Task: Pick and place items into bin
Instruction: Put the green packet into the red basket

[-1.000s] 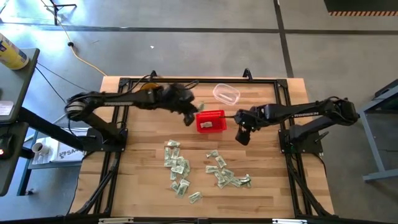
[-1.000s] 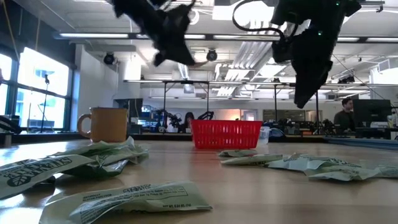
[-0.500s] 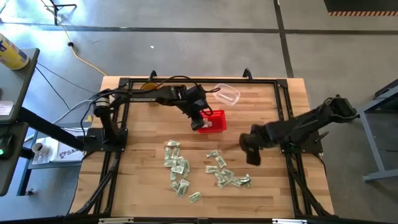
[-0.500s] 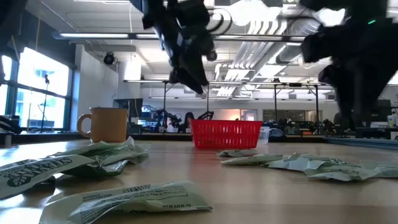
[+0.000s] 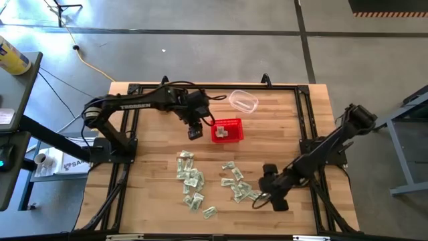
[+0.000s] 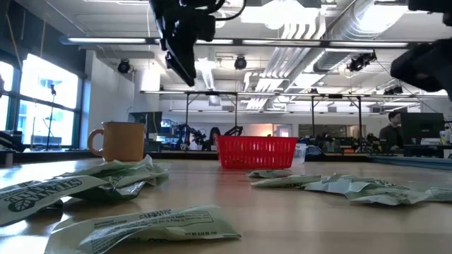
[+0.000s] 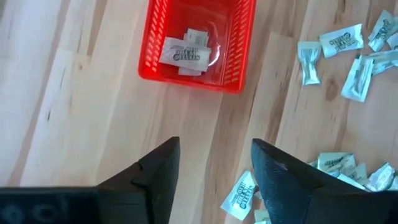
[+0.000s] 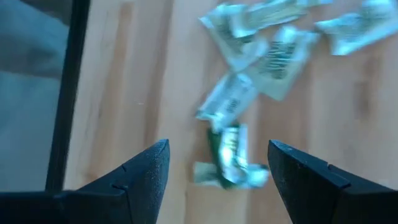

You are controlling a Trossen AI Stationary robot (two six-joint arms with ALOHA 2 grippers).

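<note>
The red basket [image 5: 227, 130] stands on the table at mid-back and holds a few packets [image 7: 185, 51]. Several pale green-and-white packets lie loose in two clusters on the near half of the table, a left cluster [image 5: 190, 182] and a right cluster [image 5: 241, 187]. My left gripper [image 5: 194, 132] is open and empty, just left of the basket, above the table. My right gripper [image 5: 262, 198] is open and empty, low over the right edge of the right cluster; a shiny packet [image 8: 231, 152] lies ahead of its fingers.
A clear plastic container [image 5: 243, 102] sits behind the basket at the back. An amber mug [image 6: 120, 140] stands at the back left. Black frame rails [image 5: 307, 144] run along the table's sides. Bare wood lies between the basket and the packets.
My right gripper has swung from beside the basket toward the table's near edge and down to the right packet cluster. My left gripper has moved over the basket and then back to the basket's left side. The packets on the table have not moved.
</note>
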